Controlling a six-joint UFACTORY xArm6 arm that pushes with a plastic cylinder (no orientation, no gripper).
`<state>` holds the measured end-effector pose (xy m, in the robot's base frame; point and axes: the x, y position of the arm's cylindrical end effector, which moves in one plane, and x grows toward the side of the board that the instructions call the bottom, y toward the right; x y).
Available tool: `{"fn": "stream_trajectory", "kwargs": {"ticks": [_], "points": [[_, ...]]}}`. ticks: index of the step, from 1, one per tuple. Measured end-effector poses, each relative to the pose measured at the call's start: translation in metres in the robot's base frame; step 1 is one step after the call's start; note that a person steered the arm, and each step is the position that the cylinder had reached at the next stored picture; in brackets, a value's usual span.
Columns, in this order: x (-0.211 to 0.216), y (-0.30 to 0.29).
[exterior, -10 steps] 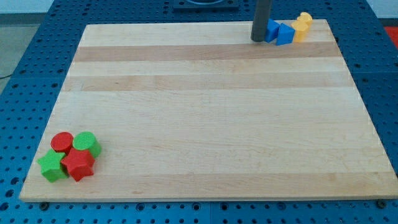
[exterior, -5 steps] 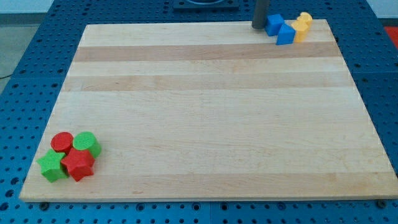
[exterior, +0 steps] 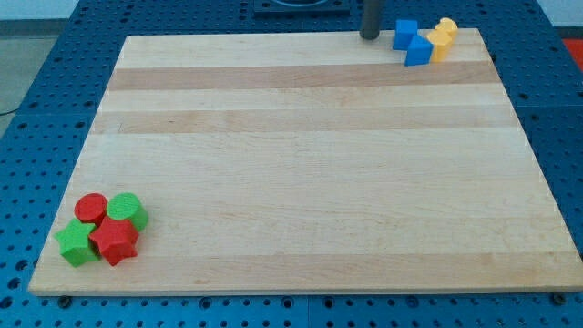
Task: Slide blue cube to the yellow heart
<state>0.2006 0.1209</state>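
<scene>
The blue cube [exterior: 405, 33] sits at the top right of the wooden board [exterior: 301, 164]. A second blue block [exterior: 418, 50], wedge-like, touches it at its lower right. Two yellow blocks lie just right of these: one at the top [exterior: 446, 27] and one below it [exterior: 438, 44], touching the blue wedge; which is the heart I cannot tell. My tip [exterior: 369, 37] stands at the board's top edge, a little left of the blue cube and apart from it.
At the bottom left corner sits a cluster: a red cylinder [exterior: 90, 208], a green cylinder [exterior: 127, 210], a red star-like block [exterior: 114, 240] and a green star-like block [exterior: 76, 243]. Blue perforated table [exterior: 55, 91] surrounds the board.
My tip has moved toward the board's top edge and slightly left, from touching the blue cube's left side to standing apart from it. The blue cube has shifted toward that edge a little.
</scene>
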Motion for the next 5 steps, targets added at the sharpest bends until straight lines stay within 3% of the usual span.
{"fn": "stream_trajectory", "kwargs": {"ticks": [5], "points": [[0.001,0.052]]}}
